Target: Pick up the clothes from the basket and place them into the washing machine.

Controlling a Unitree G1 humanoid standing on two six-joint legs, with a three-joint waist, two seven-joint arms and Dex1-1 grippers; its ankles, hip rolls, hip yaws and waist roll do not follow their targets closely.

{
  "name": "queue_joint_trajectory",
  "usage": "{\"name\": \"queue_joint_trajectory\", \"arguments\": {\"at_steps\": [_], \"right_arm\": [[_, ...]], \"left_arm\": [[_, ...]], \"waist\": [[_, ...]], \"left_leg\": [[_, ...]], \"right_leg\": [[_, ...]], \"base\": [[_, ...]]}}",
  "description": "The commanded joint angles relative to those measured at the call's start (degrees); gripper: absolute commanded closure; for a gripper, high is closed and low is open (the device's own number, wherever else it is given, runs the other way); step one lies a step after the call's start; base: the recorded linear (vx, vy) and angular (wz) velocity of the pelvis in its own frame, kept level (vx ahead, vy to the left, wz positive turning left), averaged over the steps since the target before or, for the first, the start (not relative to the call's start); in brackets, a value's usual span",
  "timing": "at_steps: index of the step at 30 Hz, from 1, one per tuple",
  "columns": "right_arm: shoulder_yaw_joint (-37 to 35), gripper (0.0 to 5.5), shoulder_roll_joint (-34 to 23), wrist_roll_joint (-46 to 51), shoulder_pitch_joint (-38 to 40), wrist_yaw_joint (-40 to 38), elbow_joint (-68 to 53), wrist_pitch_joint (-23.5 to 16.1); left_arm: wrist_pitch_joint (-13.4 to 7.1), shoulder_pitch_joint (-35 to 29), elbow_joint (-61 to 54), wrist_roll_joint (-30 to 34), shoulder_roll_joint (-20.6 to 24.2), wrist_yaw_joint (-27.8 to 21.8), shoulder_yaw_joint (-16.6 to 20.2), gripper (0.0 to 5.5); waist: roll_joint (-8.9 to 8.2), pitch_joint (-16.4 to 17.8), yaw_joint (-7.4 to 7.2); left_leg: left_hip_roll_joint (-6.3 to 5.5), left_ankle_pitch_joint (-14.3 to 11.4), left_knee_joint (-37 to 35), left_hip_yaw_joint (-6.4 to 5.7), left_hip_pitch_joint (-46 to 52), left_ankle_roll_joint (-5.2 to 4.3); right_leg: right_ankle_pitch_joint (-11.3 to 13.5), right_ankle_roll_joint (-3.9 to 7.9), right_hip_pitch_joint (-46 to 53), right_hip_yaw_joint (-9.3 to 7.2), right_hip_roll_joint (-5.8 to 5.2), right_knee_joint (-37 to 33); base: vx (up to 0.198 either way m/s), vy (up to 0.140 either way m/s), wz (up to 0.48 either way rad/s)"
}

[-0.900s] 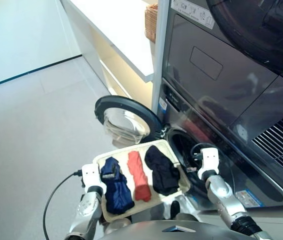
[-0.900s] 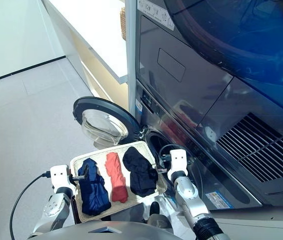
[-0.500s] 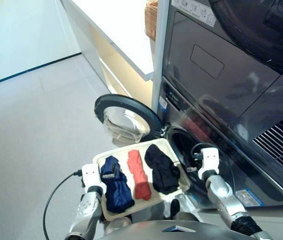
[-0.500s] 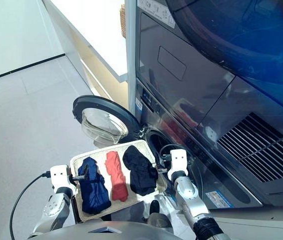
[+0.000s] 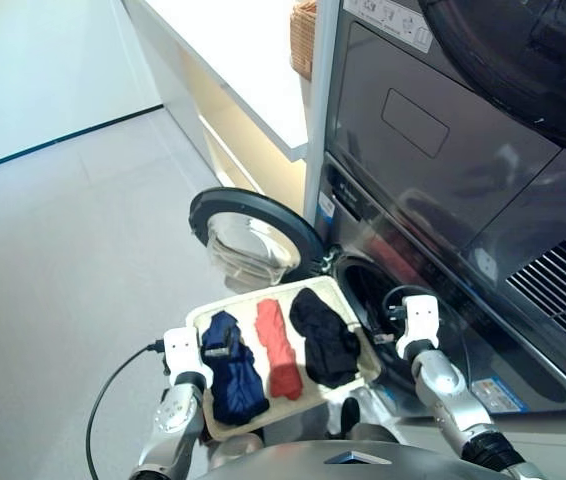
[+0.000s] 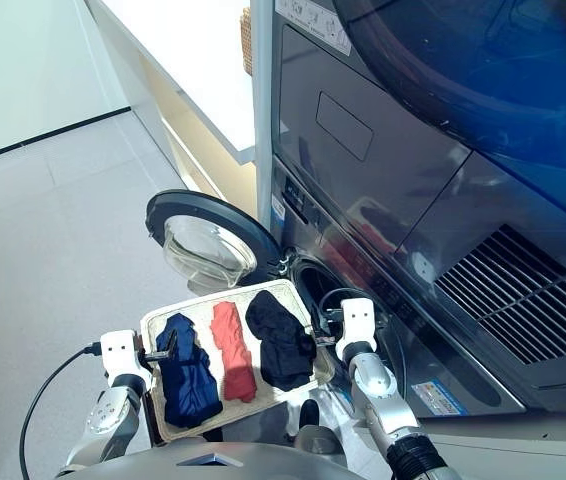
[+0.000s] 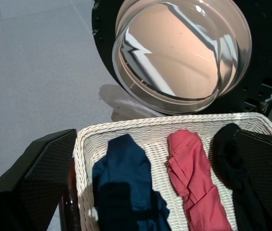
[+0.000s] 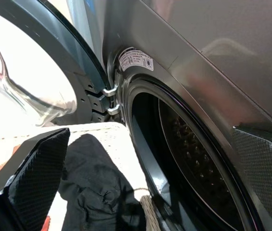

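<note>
The cream wicker basket [image 5: 201, 320] sits in front of me, level with the open washing machine [image 5: 433, 220]. In it lie three clothes side by side: a navy one [image 5: 233, 372], a red-orange one [image 5: 278, 350] and a black one [image 5: 325, 340]. My left gripper [image 7: 153, 137] is open over the basket's left end, just above the navy garment [image 7: 124, 168]. At the basket's right edge my right gripper [image 8: 150, 139] is open beside the porthole, facing the steel drum [image 8: 193, 149]. Neither gripper holds cloth.
The round glass door [image 5: 251, 240] stands swung open to the left, behind the basket. A white counter [image 5: 243, 60] with a brown wicker basket [image 5: 303, 40] runs at the back left. A dark appliance [image 5: 523, 50] sits above the machine. A black cable [image 5: 113, 385] hangs from my left arm.
</note>
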Motion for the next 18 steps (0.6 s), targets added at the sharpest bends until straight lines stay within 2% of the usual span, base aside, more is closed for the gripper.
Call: {"name": "queue_joint_trajectory", "arguments": {"at_steps": [1,6,12,18], "right_arm": [[-1.0,0.00,0.0,0.6,-3.0,0.5,-4.4,-2.3],[-0.2,0.00,-1.0,0.7,-4.6,0.3,-7.1,-3.0],[-0.1,0.00,-2.0,-0.7,-7.4,-2.2,-9.7,-4.2],[0.3,0.00,-2.2,0.7,-10.6,-4.6,-11.6,-5.2]], "left_arm": [[-2.7,-2.6,-3.3,1.9,2.3,-0.3,1.9,0.00],[-3.4,-5.0,-4.6,1.2,3.0,0.3,0.5,0.00],[-4.3,-9.6,-4.0,2.1,3.4,3.0,-1.5,0.00],[-4.8,-14.9,-4.2,3.8,3.4,7.1,-3.4,0.00]], "waist": [[-3.54,1.1,-0.31],[-3.07,5.9,-0.63],[-3.18,10.2,-1.25],[-3.24,11.9,-1.82]], "left_leg": [[-1.39,-0.4,7.3,-1.30,-6.8,1.60],[-1.96,-1.8,12.8,-1.50,-12.0,2.23],[-1.69,-3.8,21.8,-1.85,-21.8,2.62],[-1.56,-6.3,32.0,-2.64,-33.1,2.50]], "right_leg": [[-3.2,2.83,-1.2,2.65,-5.29,7.6],[-4.2,2.04,-7.0,3.90,-6.19,13.4],[-5.7,0.79,-16.1,5.00,-6.50,20.6],[-8.0,-0.31,-26.2,6.32,-6.88,28.9]], "base": [[0.000,0.000,0.000],[-0.098,0.032,0.016],[-0.140,0.002,0.033],[-0.120,0.008,0.119]]}}
